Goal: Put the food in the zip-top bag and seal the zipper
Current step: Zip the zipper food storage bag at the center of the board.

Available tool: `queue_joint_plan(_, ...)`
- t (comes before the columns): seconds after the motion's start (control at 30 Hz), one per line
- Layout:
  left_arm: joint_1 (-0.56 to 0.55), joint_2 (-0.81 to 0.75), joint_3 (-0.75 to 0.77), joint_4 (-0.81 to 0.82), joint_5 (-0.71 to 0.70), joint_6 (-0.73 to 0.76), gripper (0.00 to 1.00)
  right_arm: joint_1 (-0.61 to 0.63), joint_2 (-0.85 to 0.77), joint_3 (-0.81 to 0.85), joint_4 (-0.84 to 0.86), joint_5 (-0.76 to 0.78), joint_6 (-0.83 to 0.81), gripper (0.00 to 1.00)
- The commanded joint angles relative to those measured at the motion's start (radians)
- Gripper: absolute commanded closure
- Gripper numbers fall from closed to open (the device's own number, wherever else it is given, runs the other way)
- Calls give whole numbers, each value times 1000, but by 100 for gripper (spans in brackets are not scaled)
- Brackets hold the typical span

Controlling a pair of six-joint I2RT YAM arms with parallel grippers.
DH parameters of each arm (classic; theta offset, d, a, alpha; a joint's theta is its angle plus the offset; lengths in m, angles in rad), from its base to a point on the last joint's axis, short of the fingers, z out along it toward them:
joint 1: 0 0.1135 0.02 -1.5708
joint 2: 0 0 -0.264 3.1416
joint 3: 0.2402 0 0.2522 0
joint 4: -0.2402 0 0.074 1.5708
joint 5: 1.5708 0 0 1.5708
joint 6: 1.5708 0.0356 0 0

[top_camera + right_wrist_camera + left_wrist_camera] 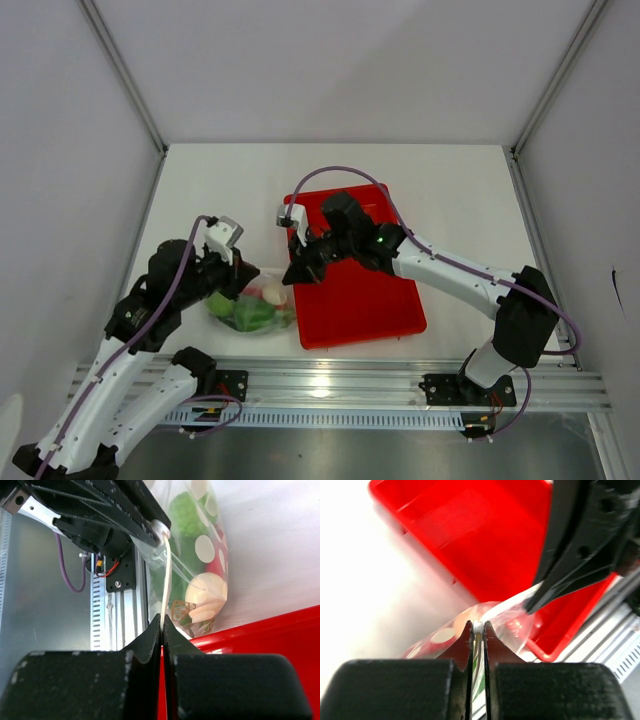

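Sealing step now: left end effector point(478, 626) and right end effector point(162, 620) both pinched tight on the zipper point(168, 580), bag point(220, 530) of food point(187, 512) held between them; next, probably press and slide along it.

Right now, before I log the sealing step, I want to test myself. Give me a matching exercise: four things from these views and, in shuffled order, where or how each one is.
Things:
1. toy vegetables
2. red tray
3. zip-top bag
4. left gripper

Place or state:
a. shut on the zipper
b. flat on the table, beside the bag
c. inside the clear plastic
d. pinched from two sides along its mouth

Pairs: 1-c, 2-b, 3-d, 4-a
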Motion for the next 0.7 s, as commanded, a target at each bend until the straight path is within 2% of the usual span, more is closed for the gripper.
queue_joint_plan(0.0,9,-12,45,-93,-218,-3,99,-3,-47,-17,-15,15,17,100)
queue_joint_plan(0.3,9,-26,142,-199,-430,-109,99,-16,-68,-49,-17,58,44,100)
queue_joint_plan(0.4,9,-28,162,-188,-378,-87,99,-16,-73,-49,-23,50,38,100)
queue_joint_plan(0.47,9,-41,154,-168,-277,-58,99,-17,-68,-45,-44,28,27,100)
queue_joint_plan(0.5,9,-46,151,-159,-248,-55,99,-16,-62,-25,-56,25,17,94)
queue_joint_plan(0.53,9,-57,148,-138,-211,-47,99,-17,-54,-11,-70,16,-5,67)
queue_joint_plan(0.6,9,-63,139,-122,-143,-44,100,-16,-31,36,-107,24,-28,50)
queue_joint_plan(0.63,9,-63,140,-113,-123,-41,99,-16,-24,53,-115,39,-32,28)
queue_joint_plan(0.67,9,-63,137,-113,-106,-37,99,-17,-11,69,-121,50,-39,16)
